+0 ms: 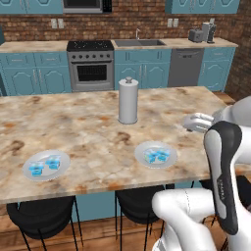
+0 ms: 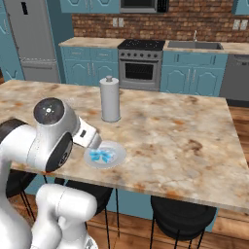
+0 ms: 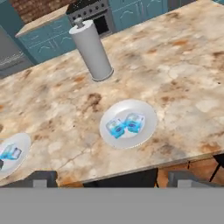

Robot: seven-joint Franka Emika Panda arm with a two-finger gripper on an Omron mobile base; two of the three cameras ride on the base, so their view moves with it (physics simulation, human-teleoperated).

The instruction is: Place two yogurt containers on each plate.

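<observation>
Two pale plates lie near the front edge of the marble island. The right plate [image 1: 143, 152] [image 2: 117, 150] [image 3: 127, 109] holds two blue yogurt containers [image 1: 158, 156] [image 2: 101, 155] [image 3: 116, 128] side by side. On the left plate [image 1: 61, 172] [image 3: 22, 144] sit two more yogurt containers [image 1: 36, 169] [image 1: 53, 162] [image 3: 9, 152]. My gripper [image 3: 113, 178] hangs open above and in front of the right plate with nothing between its fingers [image 3: 43, 178]. The white hand [image 1: 197, 122] hovers above that plate.
A tall white-grey paper-towel roll [image 1: 128, 101] [image 2: 110, 99] [image 3: 92, 50] stands upright mid-island behind the right plate. Black stools [image 1: 41, 215] [image 2: 182, 216] sit under the island's front edge. A stove [image 1: 90, 63] and sink counter line the back wall.
</observation>
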